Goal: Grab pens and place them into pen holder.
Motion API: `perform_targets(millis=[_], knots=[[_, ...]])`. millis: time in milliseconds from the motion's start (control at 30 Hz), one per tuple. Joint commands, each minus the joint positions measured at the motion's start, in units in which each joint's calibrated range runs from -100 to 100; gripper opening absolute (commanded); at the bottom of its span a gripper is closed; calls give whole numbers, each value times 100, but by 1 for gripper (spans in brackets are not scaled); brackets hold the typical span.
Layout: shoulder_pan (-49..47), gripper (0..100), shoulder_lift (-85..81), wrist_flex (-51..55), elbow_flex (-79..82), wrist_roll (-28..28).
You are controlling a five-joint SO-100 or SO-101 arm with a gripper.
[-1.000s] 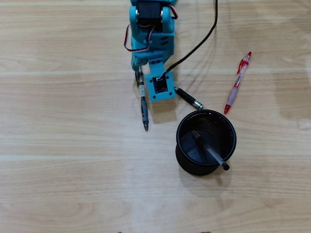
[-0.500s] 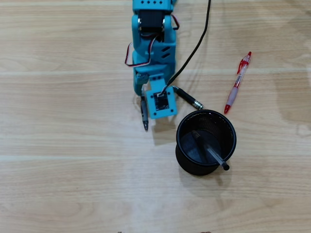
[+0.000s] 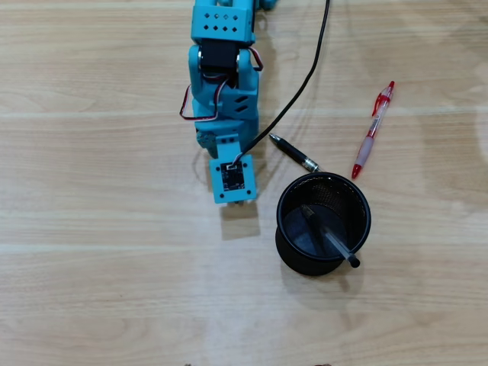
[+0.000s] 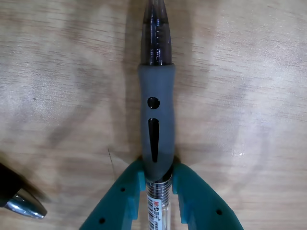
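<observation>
wrist: gripper (image 4: 158,178) clamps clicker pen (image 4: 156,124) | overhead: pen apparently hidden

Matt rubber-gripped pen (image 4: 156,120) on (faintly glossy) wooden table (image 4: 249,72).

Teal arm (image 3: 222,84) (red-white wiring)

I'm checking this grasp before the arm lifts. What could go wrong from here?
1. In the wrist view the gripper pinches the black-and-grey pen just behind its grey grip, with most of the visible length sticking out ahead; it could pivot or slip on lifting.
2. The pen holder already holds a clear pen leaning across it, which might deflect the new one.
3. The short dark pen lies near the holder and could be knocked.
</observation>
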Motion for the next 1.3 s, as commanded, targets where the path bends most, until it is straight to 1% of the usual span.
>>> perform_targets(millis=[0, 133, 233, 300, 400, 433, 500, 567, 600, 700, 833, 1000, 1067, 1167, 1267], knots=[[62, 2, -734, 18, -108, -25], [-3, 2, -1739, -171, -415, -25], [-172, 2, -2297, -695, -1149, 27], [-365, 2, -2441, -1546, -1656, 90], [-898, 2, -2314, -3428, -2090, 116], [-1043, 2, -2162, -4107, -2063, -10], [-1277, 2, -1689, -5233, -1864, -517], [-1495, 2, -1215, -6058, -1574, -982], [-1583, 2, -1012, -6324, -1411, -1107], [-1728, 2, -843, -6273, -1113, -1102], [-1745, 2, -843, -5611, -1004, -972], [-1769, 2, -843, -4966, -769, -992], [-1777, 4, -860, -4709, -696, -992], [-1817, 10, -1055, -4442, -633, -935], [-1825, 12, -1376, -4391, -443, -935]])
